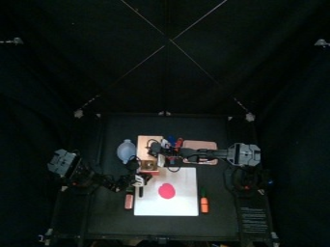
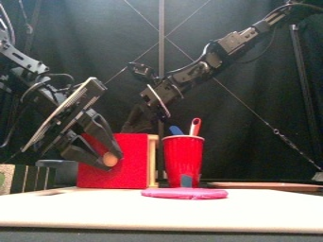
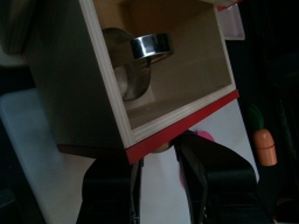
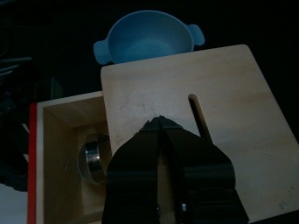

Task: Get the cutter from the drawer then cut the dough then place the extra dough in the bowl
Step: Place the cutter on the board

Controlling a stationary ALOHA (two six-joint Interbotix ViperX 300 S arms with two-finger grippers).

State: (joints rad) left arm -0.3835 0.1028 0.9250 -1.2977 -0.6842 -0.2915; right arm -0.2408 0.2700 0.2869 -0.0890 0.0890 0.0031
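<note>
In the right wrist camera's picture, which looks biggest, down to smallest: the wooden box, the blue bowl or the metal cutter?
1. wooden box, by far the largest.
2. bowl.
3. metal cutter, smallest, though the box's top hides part of it.

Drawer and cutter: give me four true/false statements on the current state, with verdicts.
1. The drawer is open. True.
2. The cutter lies inside the drawer. True.
3. The dough is in the bowl. False: it lies on the white board; the bowl is empty.
4. The right pincer holds the cutter. False: it is shut and empty, over the wooden box top.
</note>
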